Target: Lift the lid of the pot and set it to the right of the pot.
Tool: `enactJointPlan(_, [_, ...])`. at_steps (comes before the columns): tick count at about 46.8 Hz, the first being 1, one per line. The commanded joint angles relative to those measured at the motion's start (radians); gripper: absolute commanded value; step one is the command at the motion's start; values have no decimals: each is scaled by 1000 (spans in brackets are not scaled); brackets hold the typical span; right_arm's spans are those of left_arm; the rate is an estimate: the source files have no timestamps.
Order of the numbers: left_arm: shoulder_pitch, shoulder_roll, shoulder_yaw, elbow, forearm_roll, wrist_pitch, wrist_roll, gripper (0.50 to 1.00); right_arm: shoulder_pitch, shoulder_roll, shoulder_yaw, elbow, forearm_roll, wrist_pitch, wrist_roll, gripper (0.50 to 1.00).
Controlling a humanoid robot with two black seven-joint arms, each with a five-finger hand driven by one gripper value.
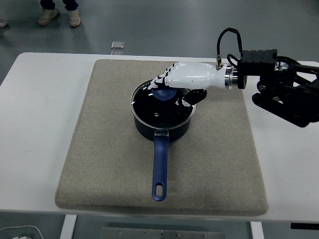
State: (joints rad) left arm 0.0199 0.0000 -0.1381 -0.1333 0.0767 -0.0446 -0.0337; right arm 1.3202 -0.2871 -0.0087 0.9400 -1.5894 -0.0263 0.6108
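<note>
The pot looks like glossy dark blue enamel, its lid shiny glass with a bright metal rim. The mat is rough, matt beige cloth. The bench is smooth white. The right hand is glossy white plastic.
</note>
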Motion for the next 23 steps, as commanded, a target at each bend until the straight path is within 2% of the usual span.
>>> enactJointPlan(1, [0,0,0,0,0,0,0,1000,1,0,0,0,0,14,0,500])
enactJointPlan(23, [0,0,0,0,0,0,0,1000,16,-1,0,5,0,60,0,500])
